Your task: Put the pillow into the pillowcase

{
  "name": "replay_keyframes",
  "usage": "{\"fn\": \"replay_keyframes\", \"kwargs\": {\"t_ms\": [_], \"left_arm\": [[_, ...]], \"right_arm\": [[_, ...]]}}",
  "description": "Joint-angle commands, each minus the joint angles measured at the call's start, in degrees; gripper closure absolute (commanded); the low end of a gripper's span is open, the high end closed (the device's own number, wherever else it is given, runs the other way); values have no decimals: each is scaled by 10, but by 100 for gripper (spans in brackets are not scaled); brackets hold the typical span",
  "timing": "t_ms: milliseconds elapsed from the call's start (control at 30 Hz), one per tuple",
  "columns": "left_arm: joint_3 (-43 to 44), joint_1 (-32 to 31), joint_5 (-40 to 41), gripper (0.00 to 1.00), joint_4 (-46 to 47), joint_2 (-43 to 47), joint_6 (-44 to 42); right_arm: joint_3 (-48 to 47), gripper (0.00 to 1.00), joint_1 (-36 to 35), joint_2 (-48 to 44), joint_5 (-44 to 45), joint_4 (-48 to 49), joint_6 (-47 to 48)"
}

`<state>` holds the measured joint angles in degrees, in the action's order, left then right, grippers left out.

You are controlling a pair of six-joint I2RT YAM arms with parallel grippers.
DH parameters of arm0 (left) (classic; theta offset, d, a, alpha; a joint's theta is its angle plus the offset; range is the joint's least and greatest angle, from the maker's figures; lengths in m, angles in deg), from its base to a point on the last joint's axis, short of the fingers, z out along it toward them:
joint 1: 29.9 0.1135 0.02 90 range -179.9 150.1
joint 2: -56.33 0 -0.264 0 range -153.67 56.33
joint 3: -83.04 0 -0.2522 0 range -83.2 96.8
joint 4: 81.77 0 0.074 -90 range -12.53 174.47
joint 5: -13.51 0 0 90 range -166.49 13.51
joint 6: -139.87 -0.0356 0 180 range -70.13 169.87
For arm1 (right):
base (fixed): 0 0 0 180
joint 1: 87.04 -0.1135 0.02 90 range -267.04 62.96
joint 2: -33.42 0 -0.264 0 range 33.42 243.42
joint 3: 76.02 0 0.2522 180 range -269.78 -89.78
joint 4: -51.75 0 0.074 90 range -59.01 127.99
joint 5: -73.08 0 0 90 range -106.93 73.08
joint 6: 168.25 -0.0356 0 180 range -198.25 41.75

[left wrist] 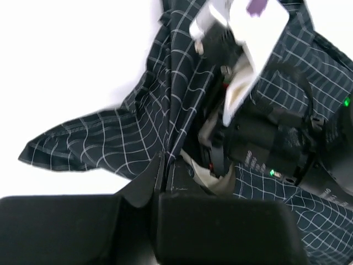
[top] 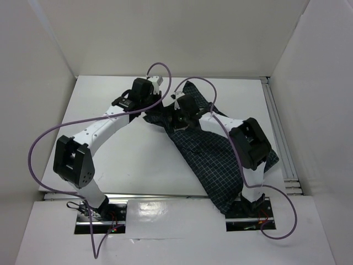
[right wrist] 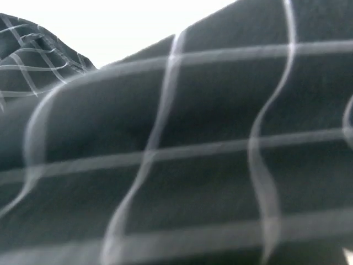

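Observation:
The dark checked pillowcase (top: 218,157) lies bulging, slanted from the table's middle to the near right corner. My left gripper (top: 156,108) is at its far, bunched end, shut on a fold of the cloth (left wrist: 164,163). Of the pillow only cream slivers (left wrist: 212,178) show inside the opening in the left wrist view; the cloth hides everything else of it. My right gripper (top: 177,118) is pushed into that same bunched end, with its dark body (left wrist: 259,138) among the folds. Its fingers are hidden, and the right wrist view shows only checked cloth (right wrist: 176,165).
White walls close in the white table (top: 110,154) at the back, left and right. A metal rail (top: 277,130) runs along the right edge. Purple cables (top: 41,138) loop above both arms. The arm bases (top: 96,212) sit at the near edge.

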<state>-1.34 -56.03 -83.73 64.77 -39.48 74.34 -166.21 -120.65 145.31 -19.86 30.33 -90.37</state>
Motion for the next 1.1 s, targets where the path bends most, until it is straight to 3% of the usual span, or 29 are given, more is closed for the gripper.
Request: {"fn": "replay_keyframes", "kwargs": {"t_ms": [0, 100, 133, 167, 200, 233, 267, 400, 533, 600, 700, 800, 833, 933, 1067], "left_arm": [[29, 13, -11, 100, 17, 79, -14], [45, 13, -24, 98, -14, 50, -3], [51, 13, -41, 94, -20, 45, -3], [51, 13, -51, 64, -20, 45, -3], [39, 13, -61, 41, -20, 45, -3], [32, 13, -61, 15, -12, 52, 3], [24, 13, -61, 0, -12, 59, 3], [-6, 13, -42, 0, 1, 103, 10], [-20, 13, -62, 2, 12, 103, 10], [-20, -4, -55, 7, 6, 91, 10], [-7, -16, -16, 13, -17, 53, 11], [-27, -16, -16, 18, -38, 52, 31], [-61, -16, -16, 18, -19, 62, 39], [-124, -16, -8, 15, -5, 124, 52], [-172, -16, 46, 12, -23, 196, 79]], "right_arm": [[41, 93, 4, -10, -10, -13, 22], [70, 60, 4, -90, -99, 53, 38], [80, 34, 4, -111, -117, 64, 46], [80, 15, 4, -145, -129, 77, 52], [80, 6, 4, -161, -140, 77, 57], [80, 5, 4, -174, -146, 77, 63], [75, 5, 9, -188, -146, 60, 63], [60, 0, 9, -259, -71, 1, 63], [49, 0, 21, -280, 7, -72, 2], [49, 6, 30, -271, 18, -97, -25], [44, 9, 35, -243, -15, -97, -54], [44, 18, 35, -212, -74, -60, -84], [44, 18, 35, -202, -130, -42, -84], [49, 20, 35, -158, -182, 4, -102], [32, 17, 43, -114, -188, 18, -127]]}}
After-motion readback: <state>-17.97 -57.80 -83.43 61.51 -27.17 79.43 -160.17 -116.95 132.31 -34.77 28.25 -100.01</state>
